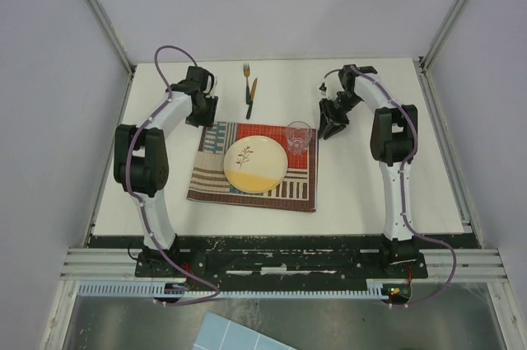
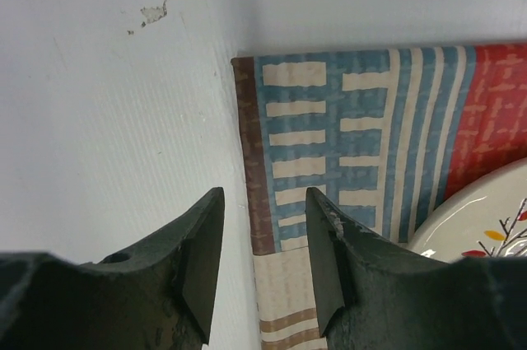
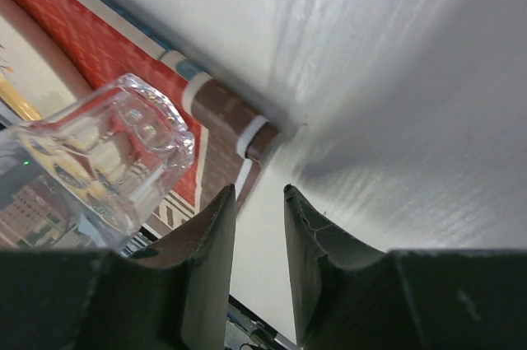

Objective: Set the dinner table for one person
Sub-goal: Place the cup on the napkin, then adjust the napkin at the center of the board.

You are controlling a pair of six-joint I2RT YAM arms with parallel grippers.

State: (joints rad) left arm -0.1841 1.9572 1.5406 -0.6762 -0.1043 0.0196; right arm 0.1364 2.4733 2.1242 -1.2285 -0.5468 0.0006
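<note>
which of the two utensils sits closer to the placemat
The knife, the right-hand one, whose dark end comes close to the placemat's far edge. The fork lies just left of it but farther back.

parted pincer (image 2: pixel 263 226) above placemat (image 2: pixel 354 144) edge

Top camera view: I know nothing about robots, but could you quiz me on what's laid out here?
1. True or false: the plate sits on the placemat.
2. The glass stands: A on the plate; B on the placemat's far right corner; C on bare tabletop.
3. How many pieces of cutlery lie on the dinner table beyond the placemat?
Key: 1 true; 2 B; 3 two, a fork and a knife.
</note>
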